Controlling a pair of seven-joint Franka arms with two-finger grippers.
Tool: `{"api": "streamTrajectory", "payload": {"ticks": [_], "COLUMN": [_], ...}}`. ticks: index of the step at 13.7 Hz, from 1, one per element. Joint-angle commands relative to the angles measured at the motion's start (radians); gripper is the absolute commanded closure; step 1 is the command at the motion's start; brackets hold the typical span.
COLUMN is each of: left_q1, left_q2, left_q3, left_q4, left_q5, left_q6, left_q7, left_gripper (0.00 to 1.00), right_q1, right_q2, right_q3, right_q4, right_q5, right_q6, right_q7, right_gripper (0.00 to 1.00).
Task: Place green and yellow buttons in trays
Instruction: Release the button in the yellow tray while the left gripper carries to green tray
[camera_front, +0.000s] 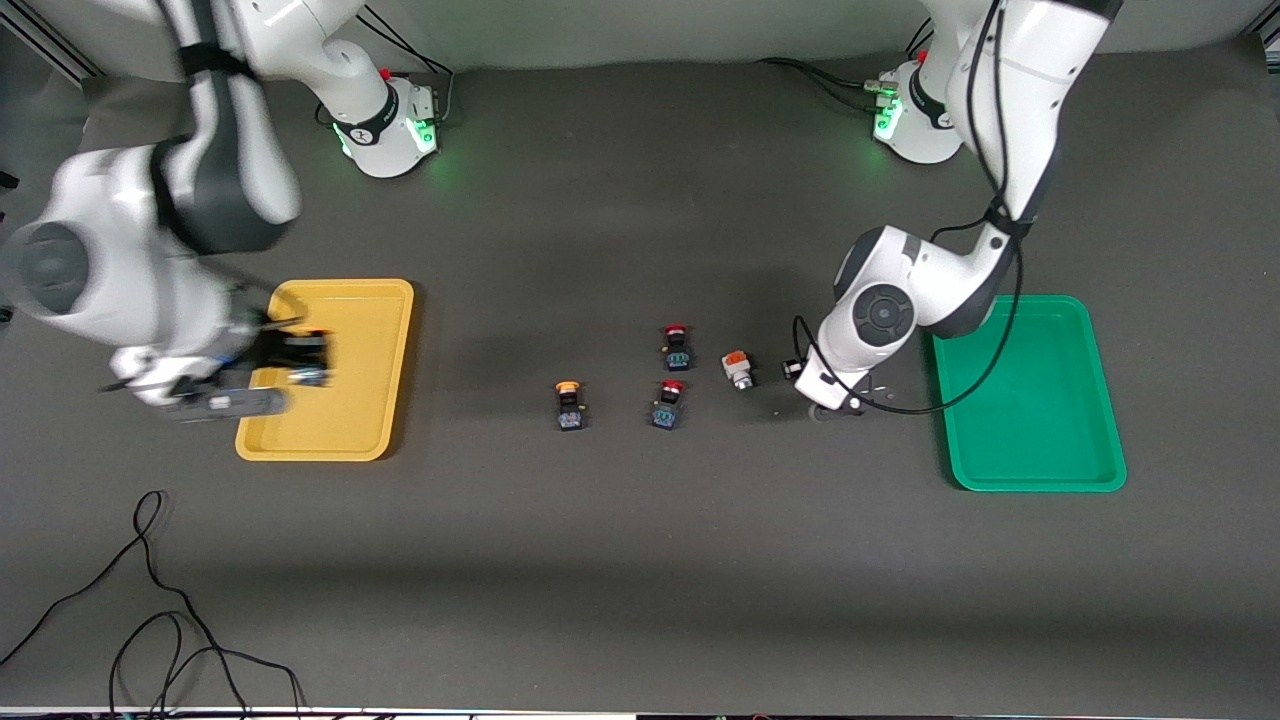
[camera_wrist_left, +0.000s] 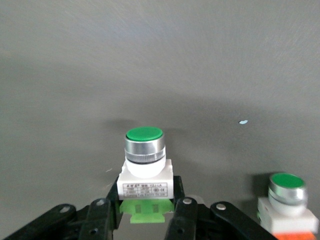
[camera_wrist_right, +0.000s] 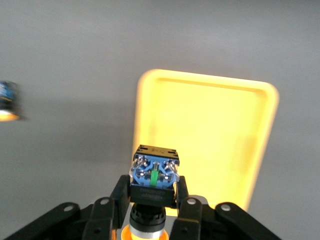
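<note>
My right gripper (camera_front: 300, 362) is shut on a yellow button (camera_wrist_right: 152, 180), which has a black body, blue terminals and an orange-yellow cap. It holds the button over the yellow tray (camera_front: 385, 310), which also shows in the right wrist view (camera_wrist_right: 210, 125). My left gripper (camera_front: 822, 400) is low over the table beside the green tray (camera_front: 1030, 470). Its fingers (camera_wrist_left: 182, 205) are shut on the white body of a green-capped button (camera_wrist_left: 145, 165). A second yellow button (camera_front: 568, 405) stands mid-table.
Two red-capped black buttons (camera_front: 677, 347) (camera_front: 668, 403) sit mid-table. A green-capped white button with an orange base (camera_front: 738, 368) lies between them and my left gripper, and shows in the left wrist view (camera_wrist_left: 287, 197). Black cables (camera_front: 150, 600) lie near the front camera at the right arm's end.
</note>
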Motion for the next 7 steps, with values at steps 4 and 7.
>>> {"api": "streamTrajectory", "payload": {"ticks": [4, 7], "left_q1": [0.072, 0.237], "left_q2": [-0.212, -0.247], "left_q3": [0.002, 0.002], "left_q4": [0.304, 0.386], "left_q5": [0.061, 0.068], "left_q6": [-0.641, -0.777], "left_q7": [0.091, 0.376], "left_gripper": [1.00, 1.00], "right_q1": [-0.034, -0.039], "right_q2": [0.027, 0.210], "right_q3": [-0.124, -0.116], "right_q4": [-0.422, -0.441], "right_q5": [0.040, 0.331], "right_q6": [0.524, 0.577], "right_q7": [-0.344, -0.584], "right_gripper": [0.60, 0.60]}}
